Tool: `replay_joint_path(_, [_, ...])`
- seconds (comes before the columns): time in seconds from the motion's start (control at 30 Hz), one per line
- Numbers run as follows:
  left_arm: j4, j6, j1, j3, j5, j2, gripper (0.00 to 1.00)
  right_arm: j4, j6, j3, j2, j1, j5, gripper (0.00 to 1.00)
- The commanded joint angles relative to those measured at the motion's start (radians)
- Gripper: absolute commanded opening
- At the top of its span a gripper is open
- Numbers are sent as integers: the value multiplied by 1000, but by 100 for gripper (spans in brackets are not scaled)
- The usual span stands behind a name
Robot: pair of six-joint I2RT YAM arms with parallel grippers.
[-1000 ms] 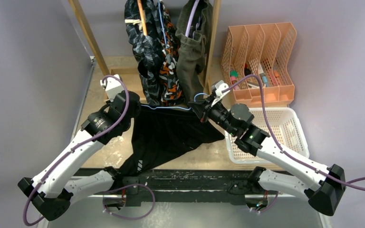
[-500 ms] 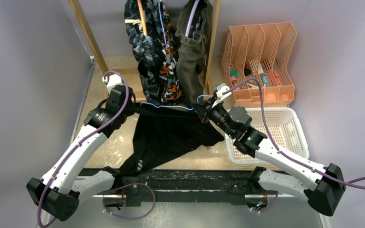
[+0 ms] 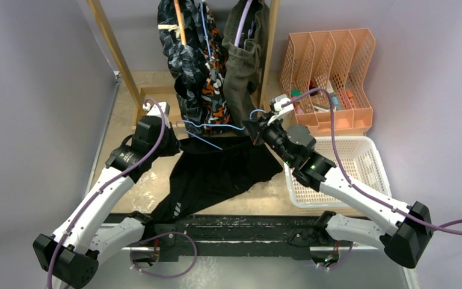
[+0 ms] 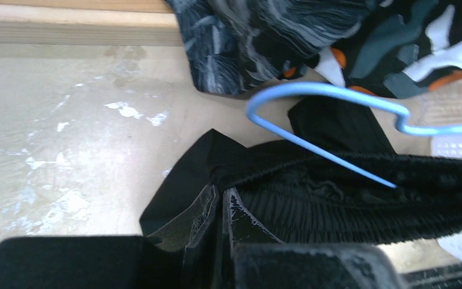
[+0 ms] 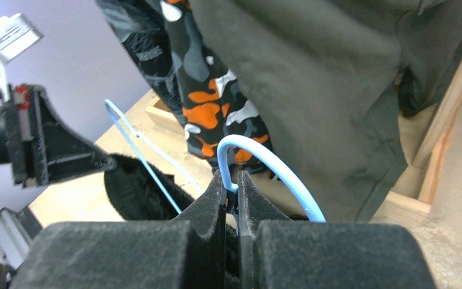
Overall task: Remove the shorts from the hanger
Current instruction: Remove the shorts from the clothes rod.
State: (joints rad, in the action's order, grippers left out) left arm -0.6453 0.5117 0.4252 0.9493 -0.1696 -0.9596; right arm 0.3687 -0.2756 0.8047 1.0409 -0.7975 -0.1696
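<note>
The black shorts (image 3: 216, 174) lie spread on the table, waistband lifted between the two grippers. My left gripper (image 3: 174, 143) is shut on the left end of the waistband (image 4: 337, 192), with the fabric pinched between its fingertips (image 4: 207, 201). My right gripper (image 3: 251, 128) is shut on the hook of the light-blue wire hanger (image 5: 264, 159). The hanger's (image 3: 207, 127) left loop (image 4: 313, 90) stands free above the waistband, and one wire still runs into the fabric. Navy printed shorts (image 3: 180, 60), camo shorts (image 3: 213, 96) and olive shorts (image 3: 240, 72) hang on the rack behind.
The wooden rack's posts (image 3: 111, 45) rise at the back, with its base bar behind the grippers. An orange file organizer (image 3: 331, 72) stands at the back right. A white basket (image 3: 349, 174) sits under the right arm.
The right gripper moved the hanger hook back toward the rack. The hanger's left end slid out of the black waistband, which the left gripper still holds.
</note>
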Motion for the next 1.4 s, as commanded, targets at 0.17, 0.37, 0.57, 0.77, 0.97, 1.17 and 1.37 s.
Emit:
replay_joint_path(0.17, [-48,-82,-19,61,42,5,48,-61,59,118,62,14,-64,0])
replay_joint_path(0.37, [-120,-129,-19,191,-184,26,69,-131,196,136,73,15,76,0])
replay_joint_path(0.57, [-4,-254,-18,182,-3,48,72,-113,274,145,79,15,277,0])
replay_joint_path(0.77, [-128,-442,-19,224,355,27,78,-106,324,198,114,15,406,0])
replay_joint_path(0.97, [-277,-434,-19,227,492,-3,77,-115,350,261,146,16,497,0])
replay_joint_path(1.17, [-297,-443,-19,228,525,5,77,-146,346,298,147,46,559,0])
replay_joint_path(1.37, [-304,-441,-17,223,558,-14,70,-175,312,335,149,113,700,0])
